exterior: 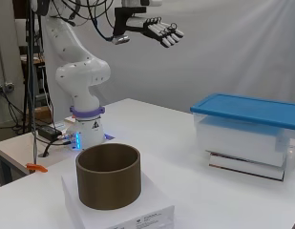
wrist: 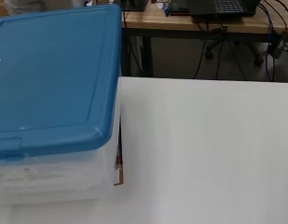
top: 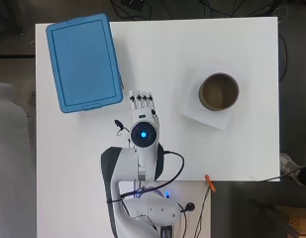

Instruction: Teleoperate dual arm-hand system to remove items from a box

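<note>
Right now the box [top: 83, 62] sits at the upper left of the overhead view, with its blue lid [exterior: 249, 109] shut, so I think nothing can come out yet. It rests on something flat, maybe a book [exterior: 246, 166]. My hand [exterior: 159, 29] hangs high above the table [top: 192, 64], fingers straight and holding nothing, just right of the box. I keep it high to stay clear. A brown round pot on a white box [top: 204, 118] waits well apart, at the right.

clear box [exterior: 245, 138], blue lid [top: 83, 62] closed
</note>
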Controlling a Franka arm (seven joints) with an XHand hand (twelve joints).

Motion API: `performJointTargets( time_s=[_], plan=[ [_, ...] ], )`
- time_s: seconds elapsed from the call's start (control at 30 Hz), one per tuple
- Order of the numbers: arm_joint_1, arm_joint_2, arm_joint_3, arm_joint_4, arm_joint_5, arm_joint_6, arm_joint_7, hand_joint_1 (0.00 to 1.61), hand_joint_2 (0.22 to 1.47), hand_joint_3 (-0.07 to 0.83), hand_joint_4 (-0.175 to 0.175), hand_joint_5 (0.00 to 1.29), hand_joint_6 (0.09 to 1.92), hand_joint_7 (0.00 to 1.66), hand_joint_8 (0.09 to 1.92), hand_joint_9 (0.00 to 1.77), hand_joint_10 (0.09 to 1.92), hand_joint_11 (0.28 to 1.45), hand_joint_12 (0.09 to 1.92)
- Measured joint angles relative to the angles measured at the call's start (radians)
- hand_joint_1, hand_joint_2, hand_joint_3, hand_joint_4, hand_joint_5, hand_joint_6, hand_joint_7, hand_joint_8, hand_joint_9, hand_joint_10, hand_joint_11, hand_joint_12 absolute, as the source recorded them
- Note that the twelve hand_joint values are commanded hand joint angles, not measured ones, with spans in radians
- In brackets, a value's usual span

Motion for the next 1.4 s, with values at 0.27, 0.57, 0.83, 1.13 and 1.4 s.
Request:
performJointTargets(
  time_s=[0.27,0.57,0.83,1.13,1.4],
  plan=[
    [0.024,0.358,-0.004,0.197,0.054,0.016,-0.321,0.11,0.91,-0.010,-0.036,0.18,0.09,0.32,0.09,0.39,0.09,0.45,0.09],
    [0.053,0.387,0.139,0.050,-0.019,0.170,-0.293,0.08,0.83,-0.017,-0.060,0.01,0.09,0.02,0.09,0.11,0.09,0.37,0.09],
    [0.082,0.324,0.255,-0.166,-0.210,0.336,-0.139,0.26,0.81,-0.010,-0.088,0.00,0.09,0.00,0.09,0.07,0.09,0.34,0.09],
    [0.093,0.288,0.274,-0.289,-0.535,0.631,0.151,0.34,0.82,-0.004,-0.095,0.00,0.09,0.00,0.09,0.07,0.09,0.33,0.09],
    [0.110,0.426,0.343,-0.193,-0.263,0.655,0.151,0.35,0.80,-0.008,-0.112,0.00,0.09,0.00,0.09,0.09,0.09,0.34,0.09]
  ],
)
